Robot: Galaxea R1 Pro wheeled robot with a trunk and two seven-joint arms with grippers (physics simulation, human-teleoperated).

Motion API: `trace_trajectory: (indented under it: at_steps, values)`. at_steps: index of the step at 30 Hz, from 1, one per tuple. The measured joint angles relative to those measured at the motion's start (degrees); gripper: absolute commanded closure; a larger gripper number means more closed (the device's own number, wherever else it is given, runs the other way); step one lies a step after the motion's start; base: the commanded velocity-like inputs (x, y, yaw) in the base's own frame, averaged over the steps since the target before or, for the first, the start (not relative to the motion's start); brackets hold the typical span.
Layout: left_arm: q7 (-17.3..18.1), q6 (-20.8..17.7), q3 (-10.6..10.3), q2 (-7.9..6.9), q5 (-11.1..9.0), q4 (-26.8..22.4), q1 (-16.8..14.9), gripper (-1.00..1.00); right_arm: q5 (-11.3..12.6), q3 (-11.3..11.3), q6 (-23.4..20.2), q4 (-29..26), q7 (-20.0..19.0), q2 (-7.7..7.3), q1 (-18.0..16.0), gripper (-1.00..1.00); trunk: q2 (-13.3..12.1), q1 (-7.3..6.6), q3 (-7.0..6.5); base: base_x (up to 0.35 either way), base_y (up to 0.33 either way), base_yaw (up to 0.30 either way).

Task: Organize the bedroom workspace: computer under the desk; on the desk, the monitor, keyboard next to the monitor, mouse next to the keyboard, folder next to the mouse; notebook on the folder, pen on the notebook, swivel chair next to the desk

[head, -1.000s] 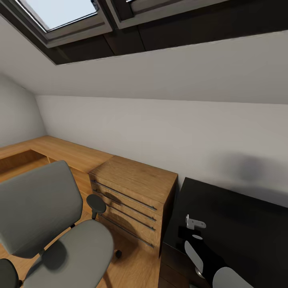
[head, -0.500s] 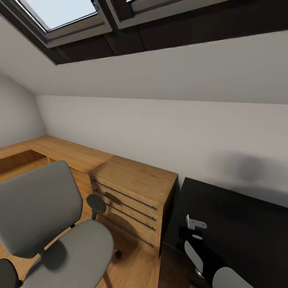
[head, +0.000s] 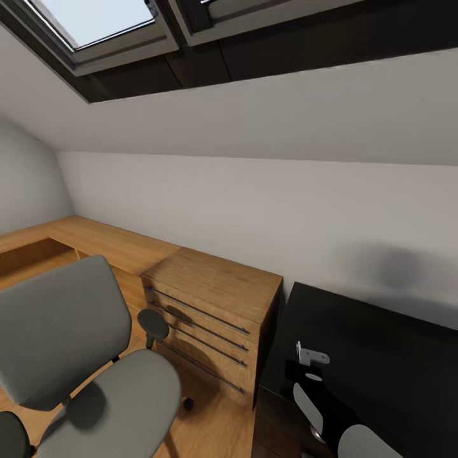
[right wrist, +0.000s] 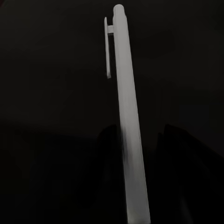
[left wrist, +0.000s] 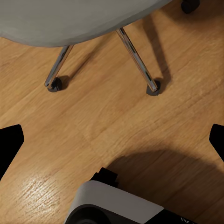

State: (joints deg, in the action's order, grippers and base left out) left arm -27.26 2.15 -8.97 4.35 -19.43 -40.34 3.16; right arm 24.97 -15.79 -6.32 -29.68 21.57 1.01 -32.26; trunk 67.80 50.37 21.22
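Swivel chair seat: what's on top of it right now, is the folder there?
In the head view the visible part of the swivel chair seat is bare grey upholstery, no folder on it. The picture's lower edge cuts off the seat's front, so that part cannot be checked.

Sloped white wall (head: 254, 210) under skylights (head: 95, 25), wooden drawer chest (head: 213, 318), oak floor (left wrist: 102, 121)

Attic home office: skylight (head: 95, 22), swivel chair (head: 83, 356), wooden drawers (head: 210, 318), desk (head: 381, 356).
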Motion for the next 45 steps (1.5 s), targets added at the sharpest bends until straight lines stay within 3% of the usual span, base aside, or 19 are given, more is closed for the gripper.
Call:
trace_trajectory:
  at_steps: [13, 23, 45]
  values:
    - [0.0, 0.0, 0.0, 0.0, 0.0, 0.0, 0.0, -1.0, 0.1, 0.0, 0.1, 0.0, 0.2, 0.03, 0.0, 1.0, 0.0, 0.0, 0.0, 0.0, 0.0, 0.0]
    - [0.0, 0.0, 0.0, 0.0, 0.0, 0.0, 0.0, -1.0, 0.7, -0.2, 0.2, -0.1, 3.9, 0.13, 0.0, 1.0, 0.0, 0.0, 0.0, 0.0, 0.0, 0.0]
    - [0.0, 0.0, 0.0, 0.0, 0.0, 0.0, 0.0, -1.0, 0.8, -0.3, 0.1, -0.1, 4.4, 0.13, 0.0, 1.0, 0.0, 0.0, 0.0, 0.0, 0.0, 0.0]
